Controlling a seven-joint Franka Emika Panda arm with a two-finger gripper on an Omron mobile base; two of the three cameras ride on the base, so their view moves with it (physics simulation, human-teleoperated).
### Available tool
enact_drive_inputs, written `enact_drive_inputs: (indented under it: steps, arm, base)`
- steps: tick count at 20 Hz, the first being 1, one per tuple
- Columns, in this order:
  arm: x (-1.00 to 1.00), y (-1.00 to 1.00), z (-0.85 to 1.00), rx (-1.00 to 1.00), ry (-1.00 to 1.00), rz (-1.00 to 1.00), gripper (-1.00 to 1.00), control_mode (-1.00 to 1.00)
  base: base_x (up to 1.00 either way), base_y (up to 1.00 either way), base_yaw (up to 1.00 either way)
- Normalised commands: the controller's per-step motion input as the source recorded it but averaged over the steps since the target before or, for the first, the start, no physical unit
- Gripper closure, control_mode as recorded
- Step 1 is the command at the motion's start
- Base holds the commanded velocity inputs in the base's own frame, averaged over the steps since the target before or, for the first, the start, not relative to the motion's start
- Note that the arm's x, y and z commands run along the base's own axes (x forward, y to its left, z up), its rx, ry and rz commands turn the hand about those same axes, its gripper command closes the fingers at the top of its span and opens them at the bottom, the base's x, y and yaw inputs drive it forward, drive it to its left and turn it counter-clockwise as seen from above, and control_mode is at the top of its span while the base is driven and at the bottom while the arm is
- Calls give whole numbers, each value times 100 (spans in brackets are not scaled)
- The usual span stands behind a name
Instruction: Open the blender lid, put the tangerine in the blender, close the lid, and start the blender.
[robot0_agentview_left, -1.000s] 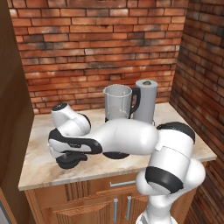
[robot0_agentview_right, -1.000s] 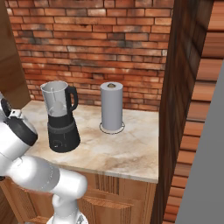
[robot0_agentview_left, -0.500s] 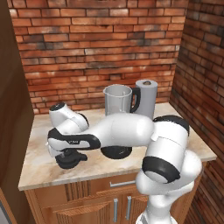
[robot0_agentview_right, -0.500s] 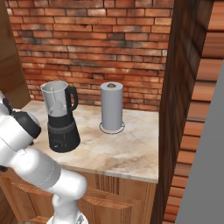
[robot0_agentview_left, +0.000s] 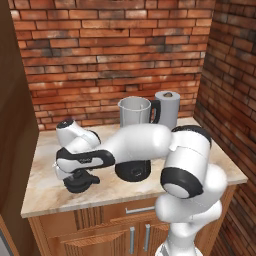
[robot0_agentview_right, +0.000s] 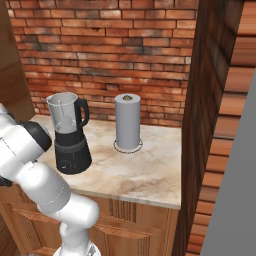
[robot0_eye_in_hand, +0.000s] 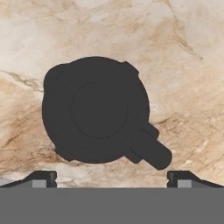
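In the middle of the hand view the blender lid (robot0_eye_in_hand: 97, 116) lies flat on the marble counter (robot0_eye_in_hand: 183, 52), gripper (robot0_eye_in_hand: 112, 177) spread wide open just above it, while the lidless blender (robot0_agentview_right: 70, 134) stands left of centre in the right base view.

Arm bent low over the lid on the worktop

The white arm (robot0_agentview_left: 145, 145) reaches left across the marble worktop (robot0_agentview_left: 40, 185), its hand just above the black blender lid (robot0_agentview_left: 80, 183). Behind it stands the open-topped blender (robot0_agentview_left: 134, 113), with a paper towel roll (robot0_agentview_left: 167, 109) just beside it against the brick wall (robot0_agentview_left: 110, 55).
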Motion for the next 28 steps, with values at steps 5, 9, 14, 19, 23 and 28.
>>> enact_drive_inputs:
  steps: [5,9,14,19,23,28]
  arm:
    - [11,0,-4,0,-2,-1,-100,-100]
    - [8,1,-4,0,-3,-3,-100,-100]
    - [4,5,-9,0,-2,-2,-100,-100]
    - [3,1,-18,-1,0,-1,-100,-100]
    - [12,2,-14,0,0,-1,-100,-100]
    - [9,4,-8,0,0,0,-100,-100]
  base:
    - [0,0,0]
    - [0,0,0]
    - [0,0,0]
    - [0,0,0]
    - [0,0,0]
    - [0,0,0]
